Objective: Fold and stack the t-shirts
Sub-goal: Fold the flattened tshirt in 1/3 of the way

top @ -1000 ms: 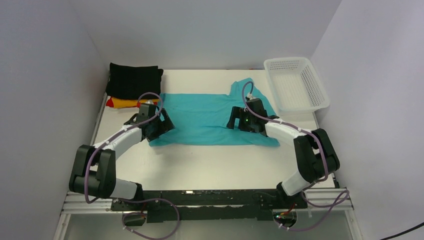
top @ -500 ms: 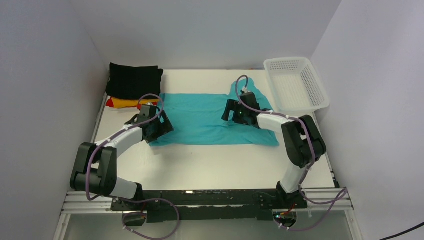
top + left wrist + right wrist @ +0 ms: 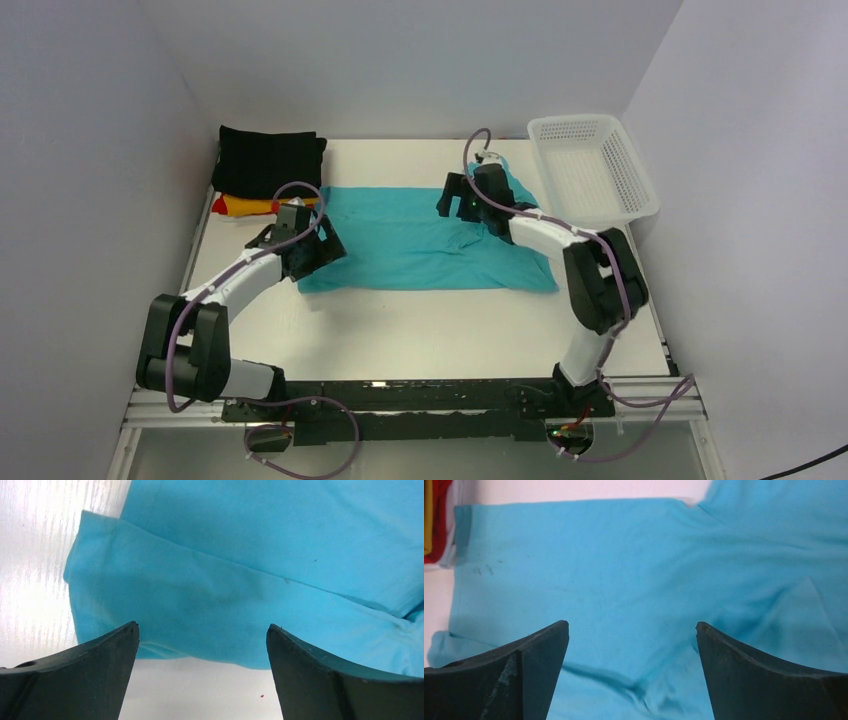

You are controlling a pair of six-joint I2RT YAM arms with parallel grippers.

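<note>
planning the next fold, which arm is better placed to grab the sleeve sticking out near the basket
Right. The right gripper hovers open beside that sleeve at the teal shirt's far right end. The left gripper, also open, is over the shirt's opposite end, near the folded stack.

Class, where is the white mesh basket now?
In the top view, the white mesh basket sits at the far right corner of the table, just right of the teal t-shirt.
</note>
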